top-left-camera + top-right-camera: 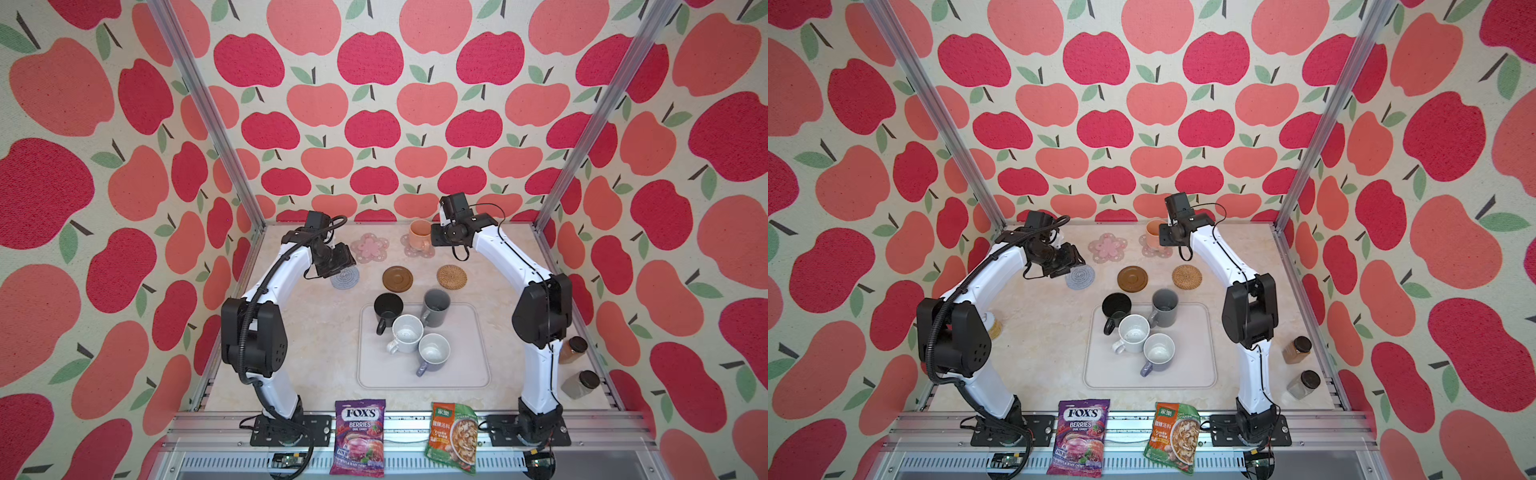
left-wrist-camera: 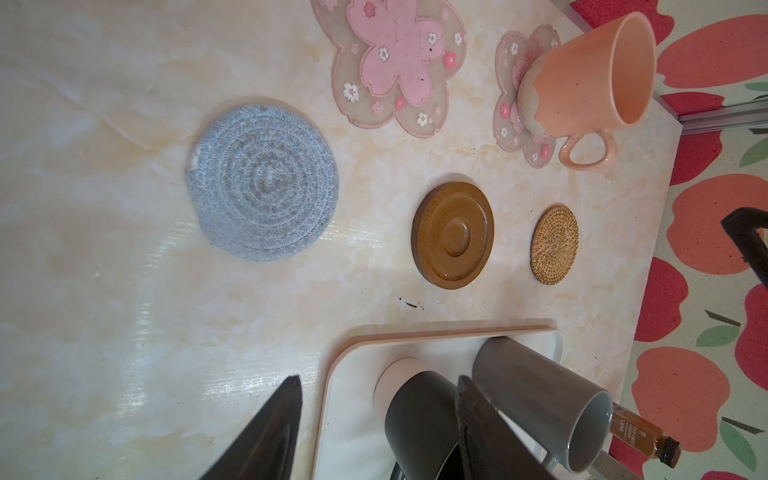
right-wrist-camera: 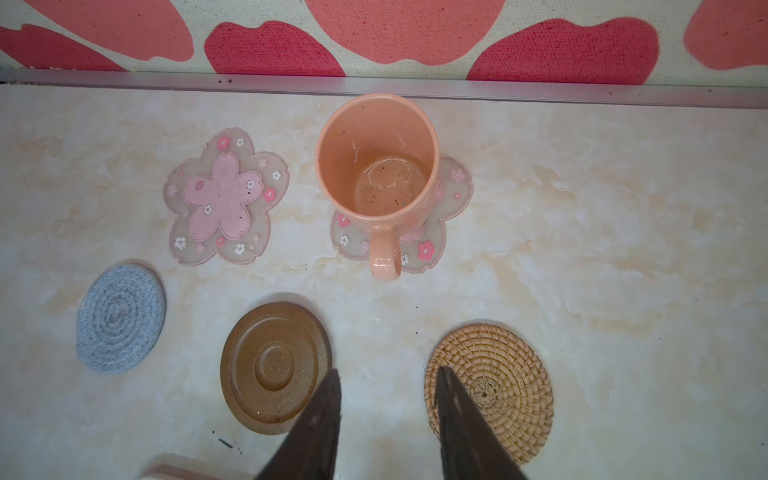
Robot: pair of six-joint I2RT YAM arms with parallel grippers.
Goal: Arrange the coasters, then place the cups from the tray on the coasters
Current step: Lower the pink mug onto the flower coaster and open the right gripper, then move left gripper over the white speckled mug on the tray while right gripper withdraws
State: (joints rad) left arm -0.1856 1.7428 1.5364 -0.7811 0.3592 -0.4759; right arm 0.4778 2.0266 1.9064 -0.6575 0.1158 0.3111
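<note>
Right claw point(image 3: 386, 372): jaws apart, nothing held, hanging over bare surface point(image 3: 623, 270) between brown disc point(image 3: 274, 368) and rattan coaster point(image 3: 494, 395).

Peach mug point(image 3: 376, 166) stands just ahead of it on a pink flower coaster point(image 3: 455, 187), handle pointing back at the claw. A low pull-back could hook the handle and drag mug and mat.

Left claw point(image 2: 379, 378): jaws apart, empty, grey woven coaster point(image 2: 262, 183) ahead.

Four mugs sit packed close on the tray point(image 1: 465, 374) by its tips. A wide grab there risks knocking a neighbour over.
</note>
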